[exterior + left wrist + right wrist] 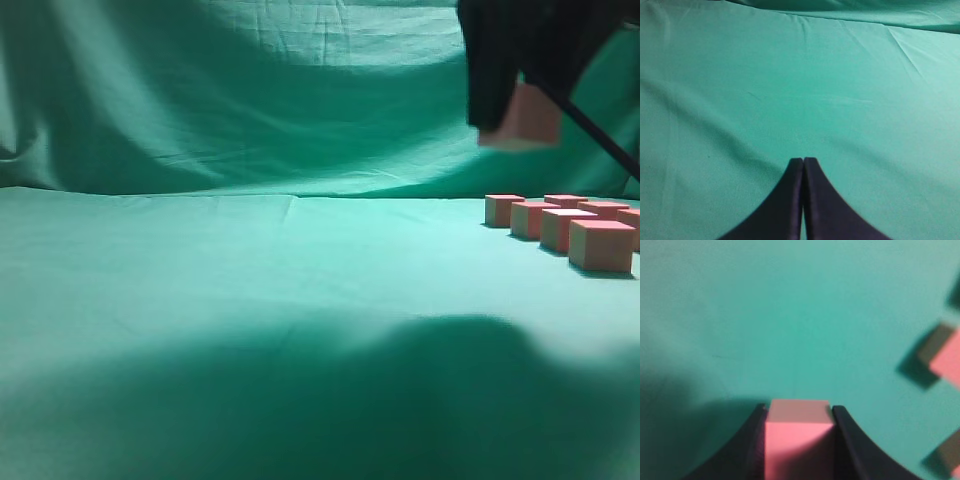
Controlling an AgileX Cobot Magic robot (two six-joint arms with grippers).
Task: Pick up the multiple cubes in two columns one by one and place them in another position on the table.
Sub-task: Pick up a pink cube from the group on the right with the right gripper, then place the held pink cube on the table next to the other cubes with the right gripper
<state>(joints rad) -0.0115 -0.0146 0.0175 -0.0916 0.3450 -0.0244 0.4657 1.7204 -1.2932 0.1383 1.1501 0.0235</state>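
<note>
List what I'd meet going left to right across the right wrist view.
Bare green table → right end effector gripping a cube → two blurred cubes at the right edge, one upper, one lower.

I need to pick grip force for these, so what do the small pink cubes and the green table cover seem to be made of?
The small pinkish-red cube held in the right gripper looks like painted wood or dense foam: matte, no shine, sharp edges, tan sides; which one is unclear. The cubes on the table look the same. The green table cover is soft woven cloth, judging by its wrinkles and folds.
</note>
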